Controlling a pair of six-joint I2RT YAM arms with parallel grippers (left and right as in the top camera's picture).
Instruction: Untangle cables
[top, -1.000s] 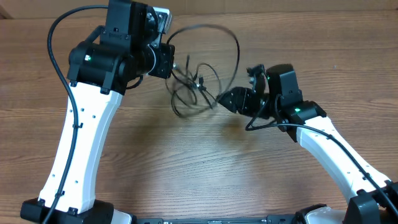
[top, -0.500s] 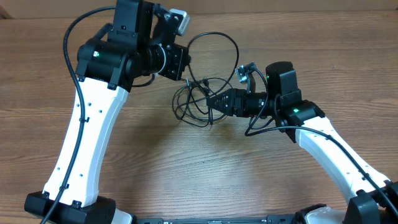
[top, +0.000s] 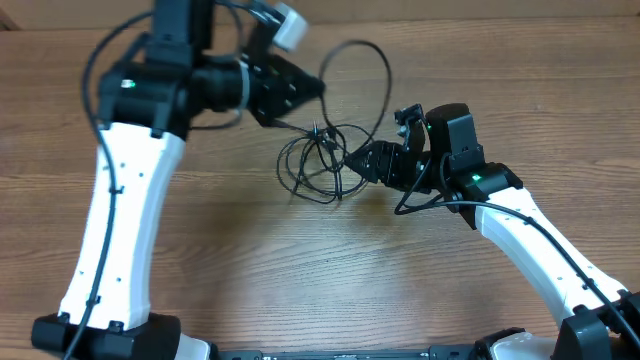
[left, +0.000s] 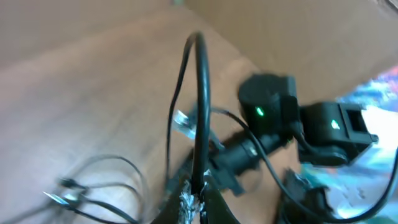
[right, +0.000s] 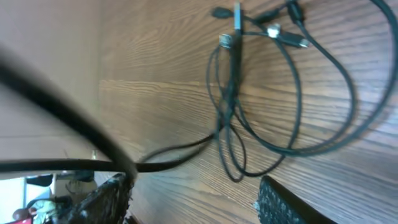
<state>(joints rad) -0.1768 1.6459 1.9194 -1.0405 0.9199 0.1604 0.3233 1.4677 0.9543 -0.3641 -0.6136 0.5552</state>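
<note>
The cables (top: 314, 164) are thin black cords in a loose tangle of loops on the wooden table (top: 250, 250), with one big loop (top: 383, 80) arching up behind. My left gripper (top: 316, 89) hovers above the tangle's upper left. In the left wrist view it (left: 198, 202) is shut on one black cable (left: 201, 112) that rises straight from the jaws. My right gripper (top: 353, 160) sits at the tangle's right edge. In the right wrist view it (right: 193, 186) is open, with the loops and silvery plug tips (right: 231, 37) ahead and one cord (right: 168, 155) running past its left finger.
The right arm (left: 280, 118) with its green light shows close ahead in the left wrist view. Thick black arm wires (top: 95, 80) hang by the left arm. Bare table lies in front of the tangle.
My left arm has swung and its gripper has turned to point right, still over the tangle. My right gripper has drawn back a little to the right. The loops shifted slightly.
</note>
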